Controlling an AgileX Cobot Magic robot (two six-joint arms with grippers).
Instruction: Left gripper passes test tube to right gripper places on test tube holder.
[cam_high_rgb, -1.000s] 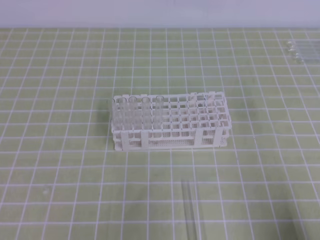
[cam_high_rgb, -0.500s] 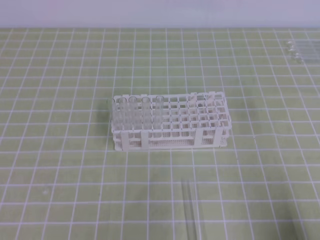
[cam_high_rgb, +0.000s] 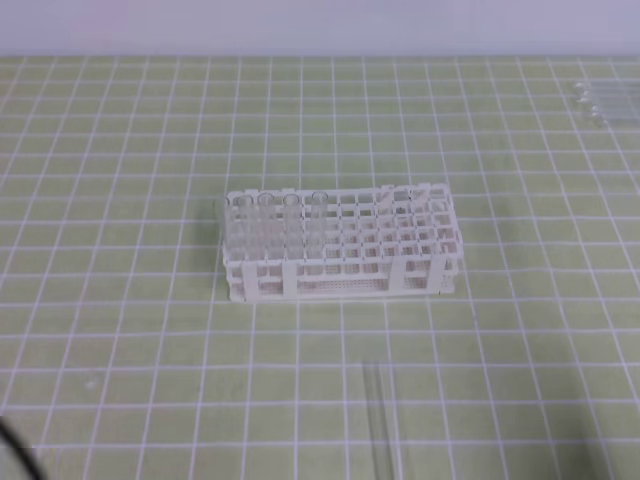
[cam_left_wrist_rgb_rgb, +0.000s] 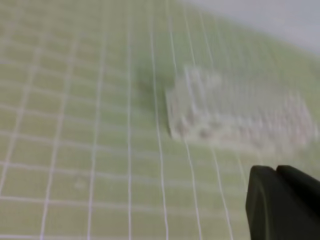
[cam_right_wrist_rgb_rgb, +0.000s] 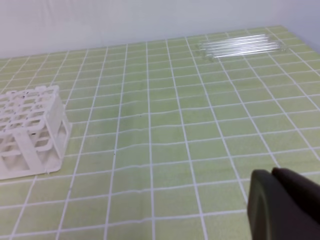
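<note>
Change: dark cable edge enters overhead view; my left pincer (cam_left_wrist_rgb_rgb: 282, 200) and right pincer (cam_right_wrist_rgb_rgb: 285, 205) together, empty; tube (cam_high_rgb: 381, 420) unpicked, rack (cam_high_rgb: 340, 245) waiting

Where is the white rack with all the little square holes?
The test tube holder stands in the middle of the green checked mat in the high view, with a loose test tube lying in front of it.
</note>
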